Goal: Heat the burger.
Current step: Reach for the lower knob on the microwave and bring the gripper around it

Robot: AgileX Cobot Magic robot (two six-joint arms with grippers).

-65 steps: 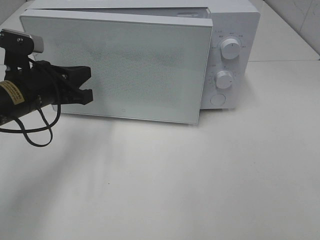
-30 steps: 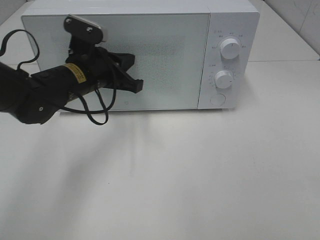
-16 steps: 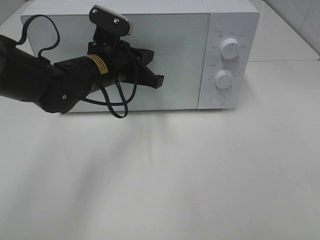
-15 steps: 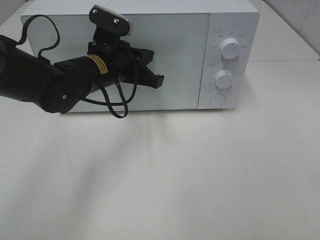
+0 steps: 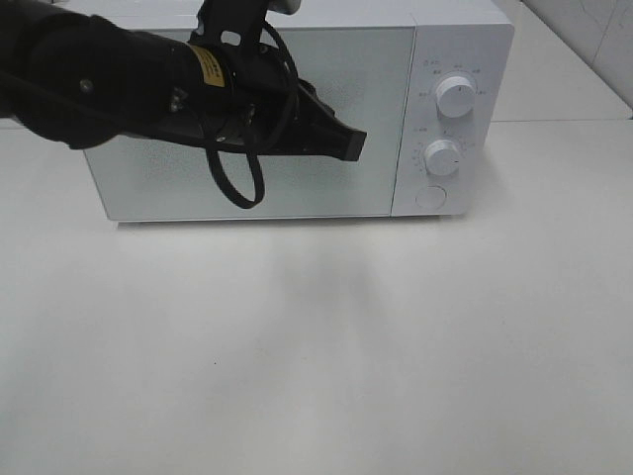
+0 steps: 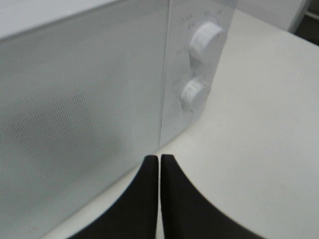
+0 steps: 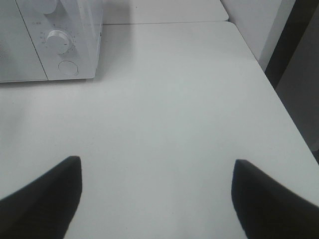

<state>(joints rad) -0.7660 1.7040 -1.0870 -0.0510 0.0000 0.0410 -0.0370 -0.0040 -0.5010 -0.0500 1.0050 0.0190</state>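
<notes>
The burger is hidden; no view shows it. The white microwave [image 5: 381,69] stands at the back of the table with its frosted door shut. My left gripper [image 5: 351,144] is shut and empty, its tips in front of the door's right part, close to the control panel. In the left wrist view the gripper [image 6: 159,159] points at the seam between door [image 6: 75,99] and panel. My right gripper [image 7: 155,162] is open and empty over bare table, to the right of the microwave [image 7: 20,50]; it does not show in the exterior view.
The panel carries an upper knob [image 5: 456,95], a lower knob [image 5: 443,156] and a round button [image 5: 430,197]. The white table [image 5: 326,346] lies in front. The right wrist view shows the table's right edge [image 7: 279,104].
The microwave door has swung shut. My left arm has moved right across the door front and risen, its shut tips now near the control panel.
</notes>
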